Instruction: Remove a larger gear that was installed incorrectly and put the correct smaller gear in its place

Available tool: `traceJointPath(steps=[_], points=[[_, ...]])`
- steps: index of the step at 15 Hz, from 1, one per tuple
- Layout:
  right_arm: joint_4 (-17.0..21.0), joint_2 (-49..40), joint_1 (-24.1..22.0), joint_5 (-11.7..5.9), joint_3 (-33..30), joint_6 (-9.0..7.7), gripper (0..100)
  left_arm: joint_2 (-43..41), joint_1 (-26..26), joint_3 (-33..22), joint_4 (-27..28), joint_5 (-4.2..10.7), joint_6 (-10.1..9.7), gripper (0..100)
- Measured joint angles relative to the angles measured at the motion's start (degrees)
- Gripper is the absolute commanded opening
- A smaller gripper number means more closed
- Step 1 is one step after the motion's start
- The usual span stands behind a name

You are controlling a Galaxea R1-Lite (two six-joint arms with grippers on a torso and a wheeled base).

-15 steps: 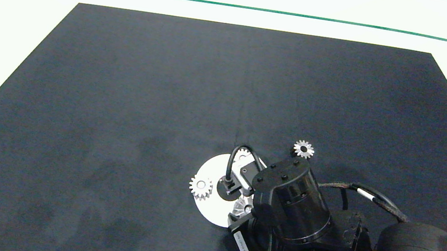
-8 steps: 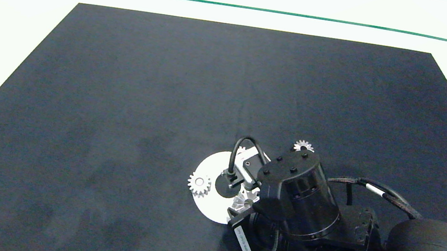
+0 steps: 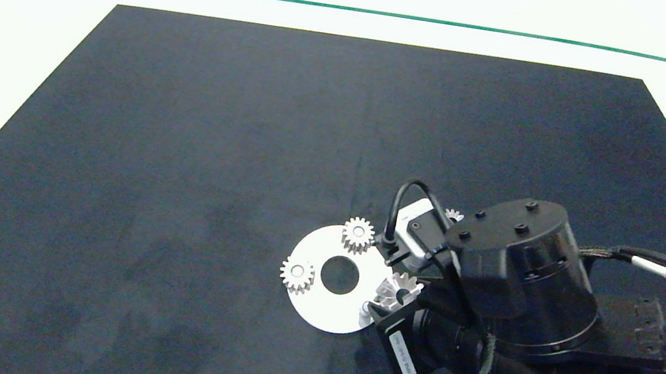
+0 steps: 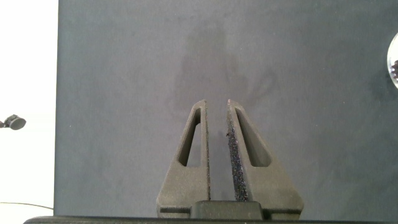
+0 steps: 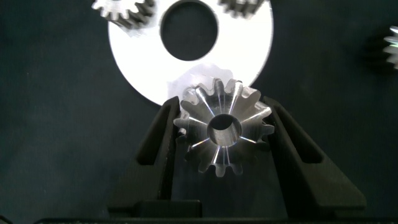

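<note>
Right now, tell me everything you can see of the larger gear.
The larger gear is shiny silver metal with long, pointed, splayed teeth around a round central bore. It sits face-up between the two fingers of the right gripper, which close on its sides. It hangs at the near edge of the white disc, overlapping its rim in the wrist view. From above, only part shows, beside the disc and under the arm.

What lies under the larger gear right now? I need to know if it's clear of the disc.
The larger gear, held in the right gripper, overlaps the white disc's edge and dark mat. Whatever lies directly beneath is covered.
</note>
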Motion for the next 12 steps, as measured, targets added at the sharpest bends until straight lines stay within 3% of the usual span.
traceJointPath(steps=[4, 9, 12], points=[[2.05, -5.1, -4.3, -0.43, 1.84, -0.15, 19, -0.02, -0.02, 0.13, 0.02, 0.11, 0.0, 16], [1.79, -9.25, -12.7, -0.2, 5.81, -2.0, 19, -0.37, -0.04, 0.44, 0.09, 0.1, 0.02, 16], [1.35, -10.31, -18.22, 2.58, 8.18, -1.73, 19, -0.45, -0.06, 0.62, 0.02, 0.11, 0.07, 16]])
